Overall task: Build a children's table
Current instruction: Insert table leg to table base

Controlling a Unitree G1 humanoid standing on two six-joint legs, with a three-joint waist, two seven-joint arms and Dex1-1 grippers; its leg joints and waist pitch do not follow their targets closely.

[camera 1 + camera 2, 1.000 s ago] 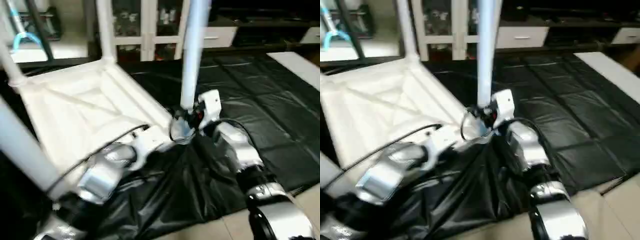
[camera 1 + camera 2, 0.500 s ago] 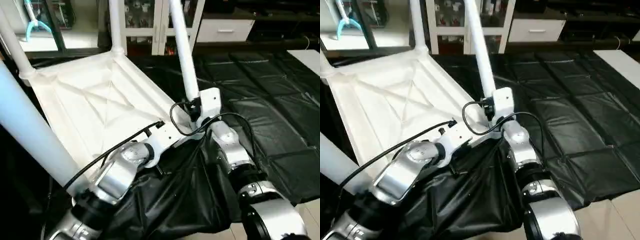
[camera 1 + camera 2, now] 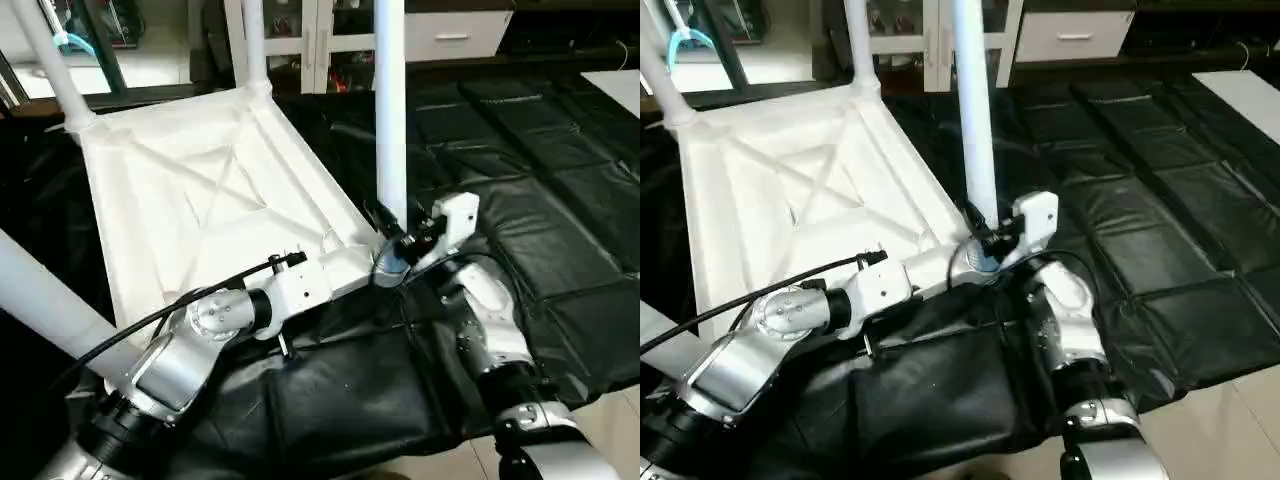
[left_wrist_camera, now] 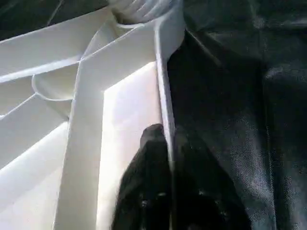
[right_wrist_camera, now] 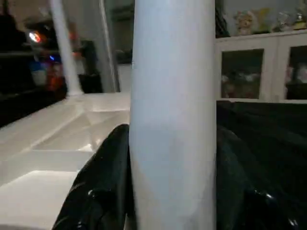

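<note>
The children's table top (image 3: 200, 190) lies upside down on the black sheet, its ribbed underside facing up. White legs stand in its corner sockets: two at the far corners (image 3: 255, 40), (image 3: 45, 60) and one at the near left (image 3: 40, 300). A fourth leg (image 3: 390, 110) stands upright in the near right corner. My right gripper (image 3: 392, 255) is shut on that leg's base, a black finger (image 5: 108, 172) on each side. My left gripper (image 4: 169, 143) pinches the top's thin rim (image 4: 160, 91) beside that corner.
The black sheet (image 3: 540, 180) covers the floor to the right and is bunched under my arms. A white glass-door cabinet (image 3: 320, 30) and a drawer unit (image 3: 450, 20) stand behind. A white board (image 3: 615, 85) lies far right; pale floor tiles (image 3: 600, 420) are near right.
The leg in my right gripper has swung from leaning left to upright. My left gripper has stayed on the rim. The whole view has also shifted.
</note>
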